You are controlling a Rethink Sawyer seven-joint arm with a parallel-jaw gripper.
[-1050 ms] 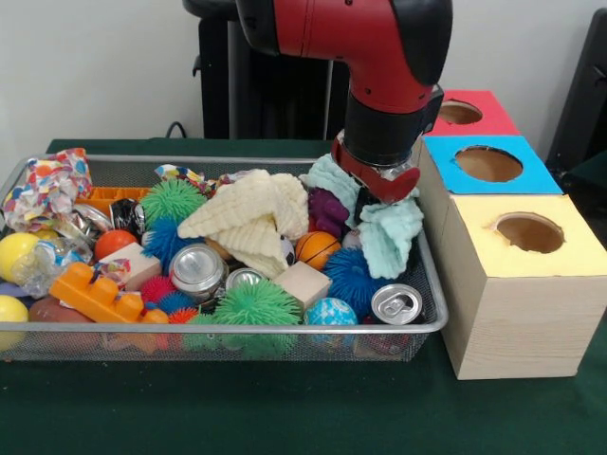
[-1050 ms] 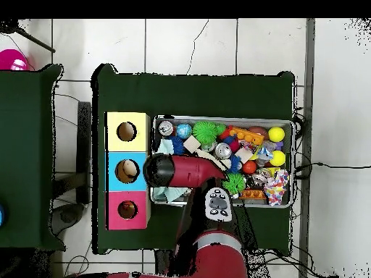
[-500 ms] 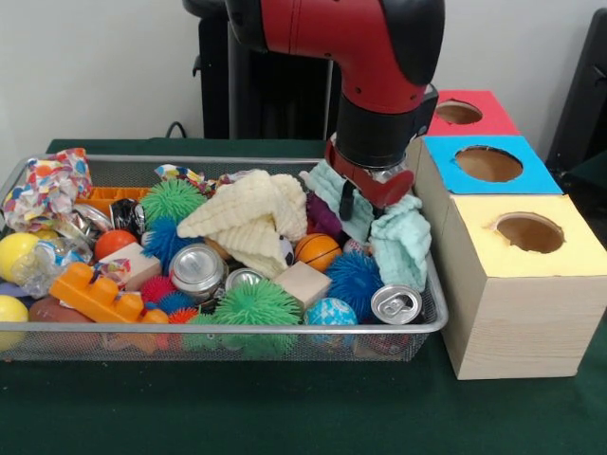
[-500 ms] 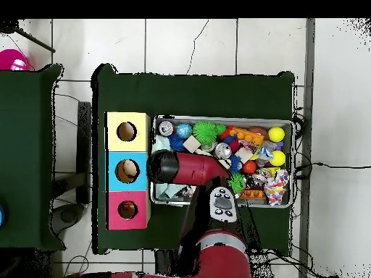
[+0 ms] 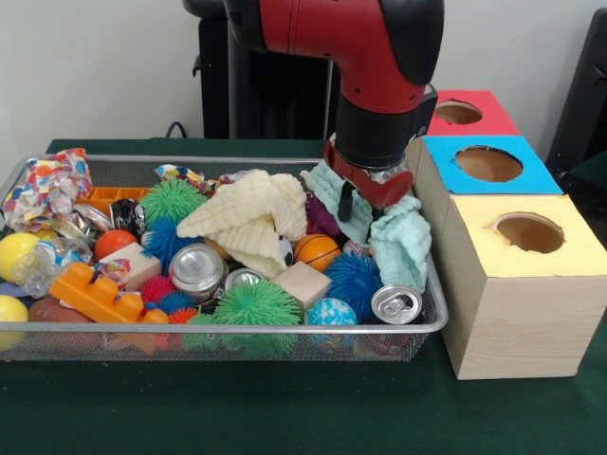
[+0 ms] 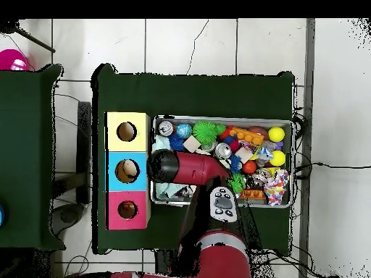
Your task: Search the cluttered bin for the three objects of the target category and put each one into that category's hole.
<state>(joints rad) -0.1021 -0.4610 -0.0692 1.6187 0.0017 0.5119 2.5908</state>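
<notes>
the wire mesh bin sat on the green table, packed full. along its near rim lay an orange toy brick, a green spiky ball, a blue patterned ball and a silver can standing upright at the near right corner. a little further in were another can, a wooden block, a blue spiky ball and a small basketball. a cream waffle cloth was heaped across the middle, with a crumpled colourful paper at the far left. at the bin's right end a mint green cloth hung draped, its long axis running roughly up and down, its upper part reaching under the gripper and its lower end among the toys. the fingers were not closed on it. right of the bin stood three boxes with round holes: the yellow box nearest, the blue box behind it, the red box farthest.
</notes>
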